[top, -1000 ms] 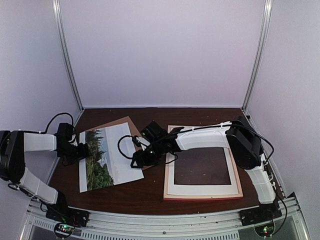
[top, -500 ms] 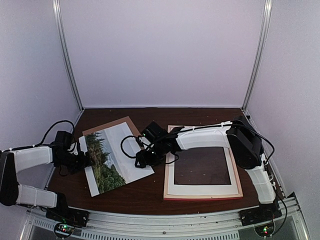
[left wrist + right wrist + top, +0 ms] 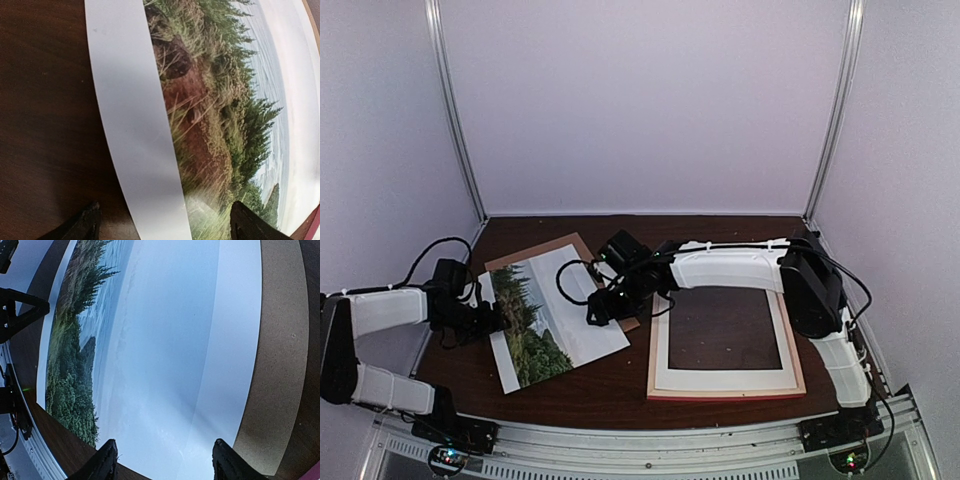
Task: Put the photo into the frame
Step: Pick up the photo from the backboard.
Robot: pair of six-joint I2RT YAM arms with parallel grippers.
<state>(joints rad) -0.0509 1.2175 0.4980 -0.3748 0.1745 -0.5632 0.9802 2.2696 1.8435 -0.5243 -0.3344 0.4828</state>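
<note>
The photo [image 3: 555, 315], trees and pale sky with a white border, lies face up at left of centre, partly over the brown backing board [image 3: 578, 246]. The frame [image 3: 798, 352] lies flat at right, a pink edge at its near side, with the white mat [image 3: 720, 379] inside it. My left gripper [image 3: 492, 318] is open at the photo's left edge; its jaws [image 3: 167, 227] straddle the white border. My right gripper [image 3: 592, 310] is open above the photo's right part; its jaws [image 3: 167, 462] stand apart over the sky area, holding nothing.
The backing board's bare strip [image 3: 275, 365] runs along the photo's far edge. The dark wooden table [image 3: 610, 385] is walled by white panels at back and sides. Black cables hang from both wrists.
The photo has slid right and turned a little. My left gripper has moved toward the near side at its left edge. My right gripper has drawn slightly back and up over the photo.
</note>
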